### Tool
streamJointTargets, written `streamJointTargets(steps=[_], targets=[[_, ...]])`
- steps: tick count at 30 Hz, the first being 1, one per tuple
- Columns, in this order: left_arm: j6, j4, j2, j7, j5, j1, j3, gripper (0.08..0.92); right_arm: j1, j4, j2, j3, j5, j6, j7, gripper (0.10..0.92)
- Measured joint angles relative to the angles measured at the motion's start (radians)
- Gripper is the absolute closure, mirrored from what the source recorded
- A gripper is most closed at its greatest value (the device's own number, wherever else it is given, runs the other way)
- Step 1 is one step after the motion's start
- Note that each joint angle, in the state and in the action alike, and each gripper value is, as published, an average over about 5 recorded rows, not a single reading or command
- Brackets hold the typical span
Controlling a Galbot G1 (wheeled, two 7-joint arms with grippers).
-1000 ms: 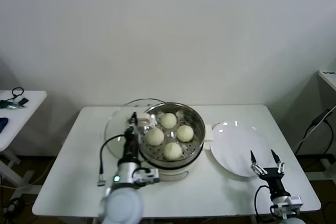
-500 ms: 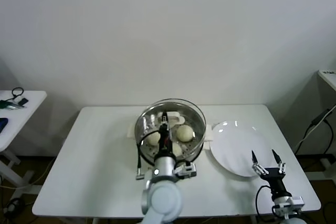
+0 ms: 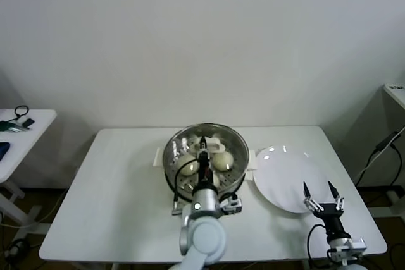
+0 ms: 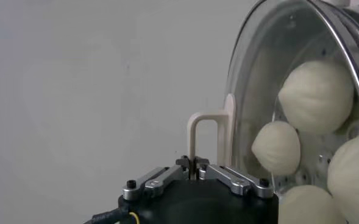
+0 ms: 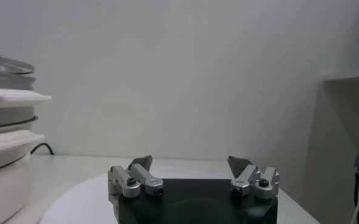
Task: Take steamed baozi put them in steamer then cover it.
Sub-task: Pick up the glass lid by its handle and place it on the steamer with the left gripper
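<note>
Left gripper (image 3: 202, 145) reaches forward over the steamer (image 3: 205, 184) from the near table edge, its fingers closed tight on the white bar handle of the cover (image 3: 190, 147); the left wrist view confirms the pinch on the handle (image 4: 194, 137). The cover sits on top of the steamer, its metal rim roughly matching the pot's rim. Baozi (image 3: 221, 160) lie inside on the perforated tray, seen through the glass; the left arm hides part of them in the head view, and the left wrist view shows four (image 4: 316, 96).

A white plate (image 3: 285, 178) lies just right of the steamer, close to its side handle. Right gripper (image 3: 321, 195) hovers low at the plate's near right edge, fingers spread wide, holding nothing.

All rest on a white table (image 3: 114, 188) against a plain pale wall. A side table (image 3: 19, 132) stands at far left.
</note>
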Motion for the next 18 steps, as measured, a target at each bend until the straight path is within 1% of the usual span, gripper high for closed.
streamJointTargets(steps=[16,18], targets=[[0.004,0.032,0.0,-0.002,0.015,0.0,-0.006,0.862,-0.012,0.004,0.004,0.001,0.0,0.014,0.0,0.203],[0.006,0.032,0.0,-0.001,0.011,0.0,-0.005,0.852,-0.013,0.006,0.004,0.001,0.0,0.014,0.0,0.203]])
